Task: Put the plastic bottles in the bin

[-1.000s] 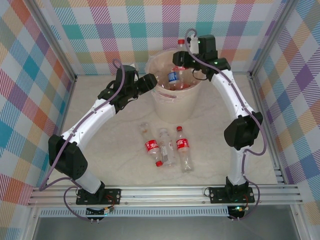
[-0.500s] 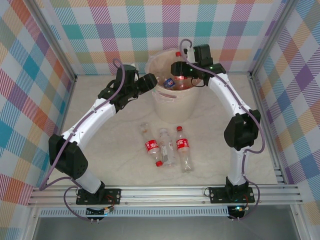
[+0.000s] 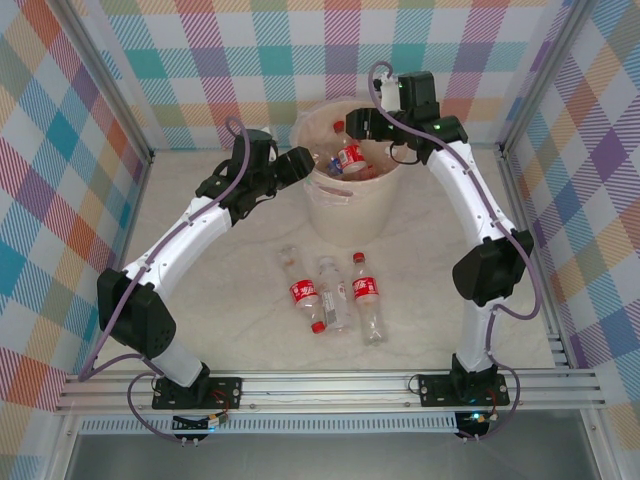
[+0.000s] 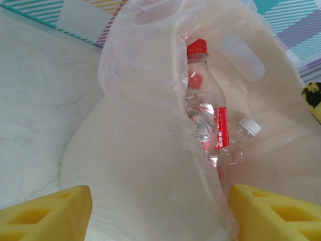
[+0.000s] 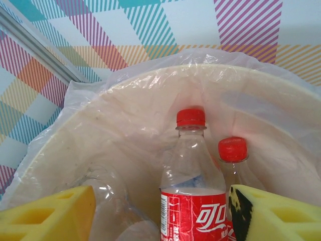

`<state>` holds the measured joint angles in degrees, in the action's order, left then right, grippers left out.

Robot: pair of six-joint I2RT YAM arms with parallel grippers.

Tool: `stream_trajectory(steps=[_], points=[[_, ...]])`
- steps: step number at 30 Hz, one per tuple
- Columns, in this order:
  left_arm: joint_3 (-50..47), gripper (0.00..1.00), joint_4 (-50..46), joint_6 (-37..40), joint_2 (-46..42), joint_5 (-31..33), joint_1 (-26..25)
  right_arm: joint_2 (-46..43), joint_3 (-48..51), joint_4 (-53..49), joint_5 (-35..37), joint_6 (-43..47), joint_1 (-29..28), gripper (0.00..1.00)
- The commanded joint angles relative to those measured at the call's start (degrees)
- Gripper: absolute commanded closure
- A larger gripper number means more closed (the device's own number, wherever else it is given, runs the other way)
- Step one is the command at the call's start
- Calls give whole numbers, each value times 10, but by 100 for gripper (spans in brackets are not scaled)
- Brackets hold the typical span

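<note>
The cream bin (image 3: pixel 345 210) stands at the back of the table, its clear liner (image 4: pixel 145 125) draped over the rim. My right gripper (image 3: pixel 366 126) hangs open over the bin's far side. In the right wrist view a red-labelled bottle (image 5: pixel 193 201) with a red cap lies between the spread fingers (image 5: pixel 47 213), inside the bin, beside a second red-capped bottle (image 5: pixel 232 150). My left gripper (image 3: pixel 300 163) is open at the bin's left rim, a finger (image 4: pixel 273 216) on each side of the liner. Three bottles lie on the table: one red-labelled (image 3: pixel 304 292), one clear (image 3: pixel 334 292), another red-labelled (image 3: pixel 366 293).
Through the liner, the left wrist view shows a red-capped bottle (image 4: pixel 205 105) and a white-capped one (image 4: pixel 246 130) in the bin. Checked walls and metal frame posts (image 3: pixel 520 200) close in the table on three sides. The rail (image 3: pixel 330 385) with both arm bases runs along the near edge.
The right gripper opened over the bin and let a red-labelled bottle fall into it. The left arm has not moved.
</note>
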<state>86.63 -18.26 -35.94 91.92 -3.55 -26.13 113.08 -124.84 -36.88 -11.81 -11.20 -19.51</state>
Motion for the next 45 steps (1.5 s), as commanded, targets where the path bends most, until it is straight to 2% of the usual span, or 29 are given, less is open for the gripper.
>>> stream_trajectory(steps=[1,8,15,23,31,37,41,45], points=[[1,29,-63,18,15,13,0,-11,-13,-23,-15,0,1,33],[10,29,-62,19,18,12,0,-53,-64,-103,-11,26,2,35],[12,29,-66,28,18,8,0,-178,27,-148,10,25,15,35],[20,28,-67,43,17,-1,1,-368,253,-196,72,-20,32,35],[6,28,-57,40,7,-5,0,-488,475,-226,71,-99,35,35],[3,27,-65,44,4,4,1,-529,646,-147,4,-171,36,34],[1,28,-61,40,5,0,0,-502,740,-51,-65,-209,33,31],[0,27,-64,40,4,1,0,-458,779,8,-74,-219,28,26]])
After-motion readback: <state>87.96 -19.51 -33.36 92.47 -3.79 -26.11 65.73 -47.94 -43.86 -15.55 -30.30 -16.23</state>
